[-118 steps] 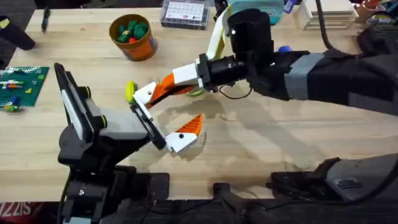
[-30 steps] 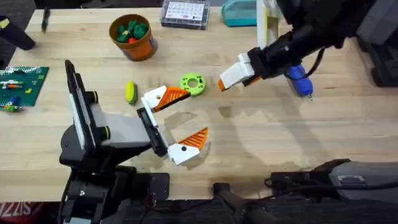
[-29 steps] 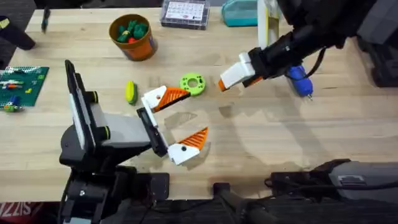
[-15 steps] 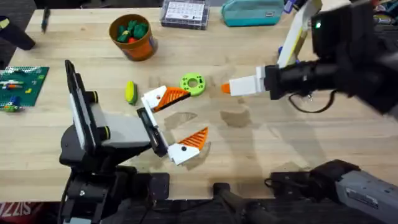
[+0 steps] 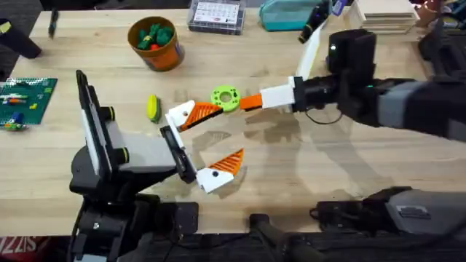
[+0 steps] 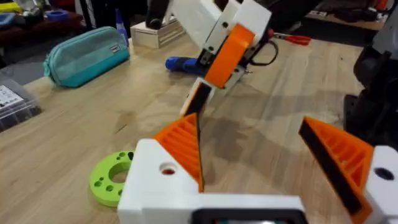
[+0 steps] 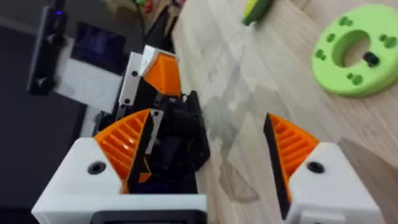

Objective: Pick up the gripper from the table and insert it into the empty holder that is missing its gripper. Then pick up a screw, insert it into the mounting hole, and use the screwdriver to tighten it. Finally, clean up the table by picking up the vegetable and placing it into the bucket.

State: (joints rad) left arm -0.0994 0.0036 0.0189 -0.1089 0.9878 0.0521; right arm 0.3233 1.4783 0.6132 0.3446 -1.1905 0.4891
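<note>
Seemingly the first step is done: both of my left fingers (image 5: 227, 161) carry an orange pad, and I see no loose wedge on the bench (image 5: 306, 175). I judge the wedge (image 5: 204, 113) now sits in the holder (image 5: 177, 114), just beside the green ring (image 5: 225, 97). Those left fingers stand wide apart with nothing between them. My right fingers (image 5: 249, 102) reach in low next to the ring, their tip close to the wedge; the right wrist view shows them spread as well, gripping nothing.

Left to do, as I read it: the screw, the tightening and the tidying. The screwdriver (image 6: 183, 64) lies on the bench behind my right arm, untouched. The vegetable (image 5: 153, 108) lies on the bench near the holder, well apart from the bucket (image 5: 155, 42).

What I cannot settle: whether the mounting hole (image 6: 166, 169) holds a screw, since it is too small to read. A loose black screw stands in the green ring. From overhead my right arm covers the screwdriver.
</note>
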